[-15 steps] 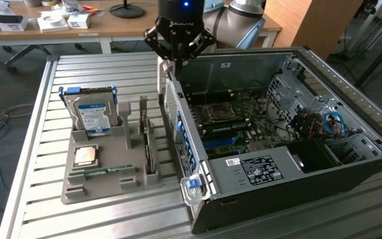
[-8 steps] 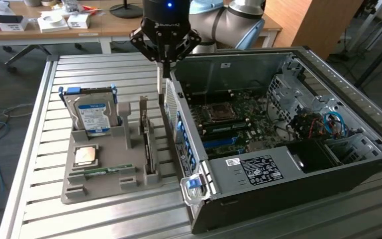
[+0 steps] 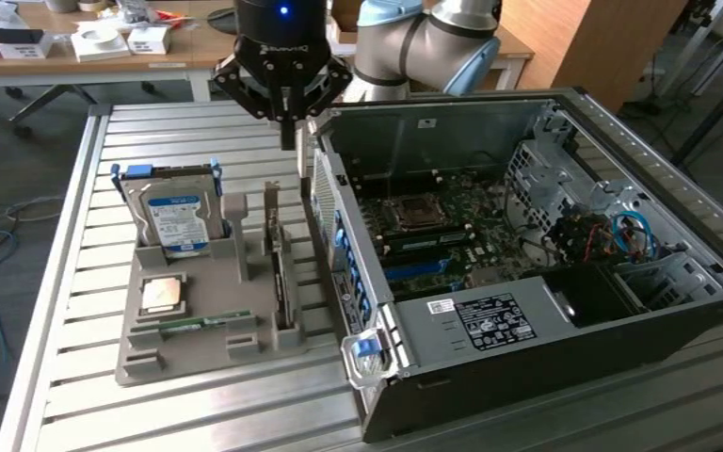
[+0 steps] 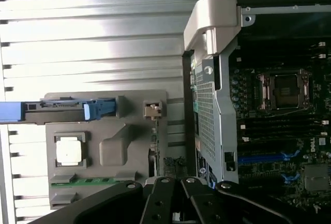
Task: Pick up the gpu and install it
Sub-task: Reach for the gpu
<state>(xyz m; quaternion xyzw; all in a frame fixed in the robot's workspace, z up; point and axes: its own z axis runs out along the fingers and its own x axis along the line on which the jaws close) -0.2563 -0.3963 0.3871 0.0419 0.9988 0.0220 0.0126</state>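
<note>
The slatted tabletop (image 3: 148, 122) carries everything. An open computer case (image 3: 563, 377) lies on its side across the half toward the exterior view's right, with the motherboard facing up so that cards can go in from above. The tool (image 3: 289, 143) hangs with its fingers pressed together and nothing between them, above the gap between the case and a grey holder (image 3: 192, 353). The holder sits between the case and the tabletop's edge at the exterior view's left. A hard drive (image 3: 180, 221) stands upright in it. The gpu (image 3: 281, 282) stands on edge in the slot nearest the case, not yet grasped, its top edge exposed for pinching. A processor (image 3: 163, 295) and a memory stick (image 3: 199, 325) lie flat.
</note>
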